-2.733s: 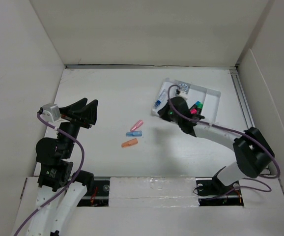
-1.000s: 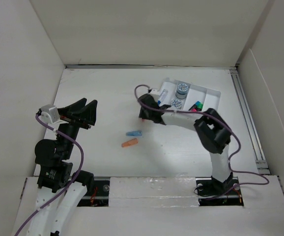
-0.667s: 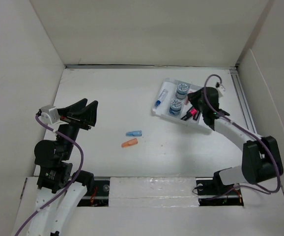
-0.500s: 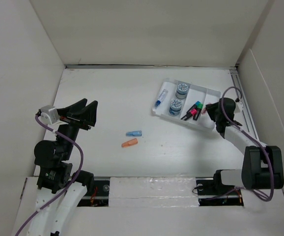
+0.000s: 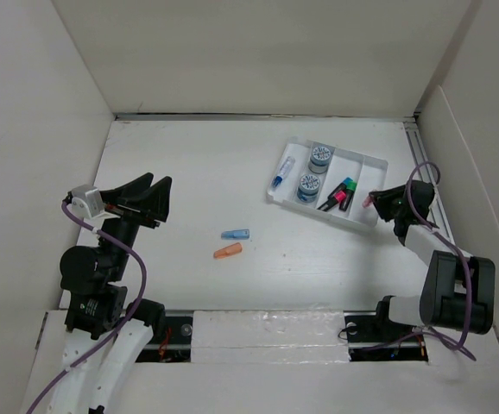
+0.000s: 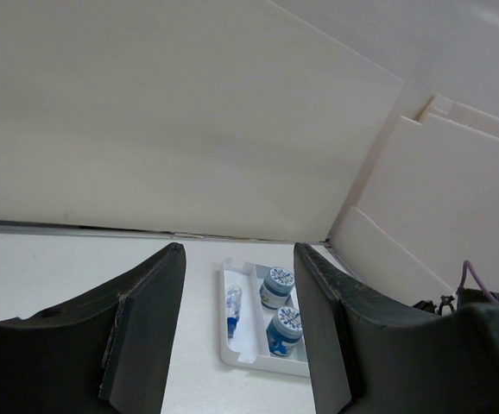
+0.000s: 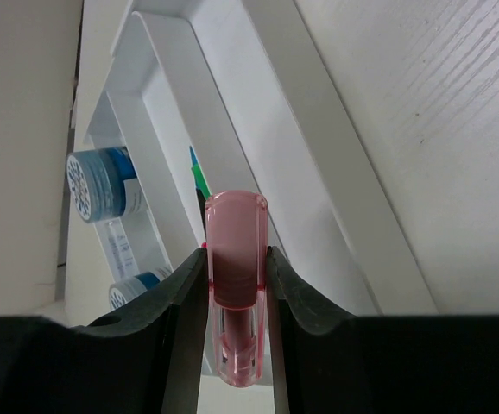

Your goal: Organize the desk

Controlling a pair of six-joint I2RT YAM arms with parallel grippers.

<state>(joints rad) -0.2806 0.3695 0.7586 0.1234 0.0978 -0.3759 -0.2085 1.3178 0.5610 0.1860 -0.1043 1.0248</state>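
The desk is a plain white tabletop. My right gripper is shut on a translucent pink cap and holds it at the right end of the white compartment tray, over its last slot. The right wrist view shows the tray's walls just beyond the cap. A blue cap and an orange cap lie loose mid-desk. My left gripper is open and empty, raised at the left, far from them.
The tray holds two blue-lidded jars, a small blue-tipped tube and green and pink markers. White walls enclose the desk at the back and both sides.
My right gripper took the pink cap from mid-desk, beside the blue and orange caps, and carried it right to the tray's right end. The left arm has not moved.
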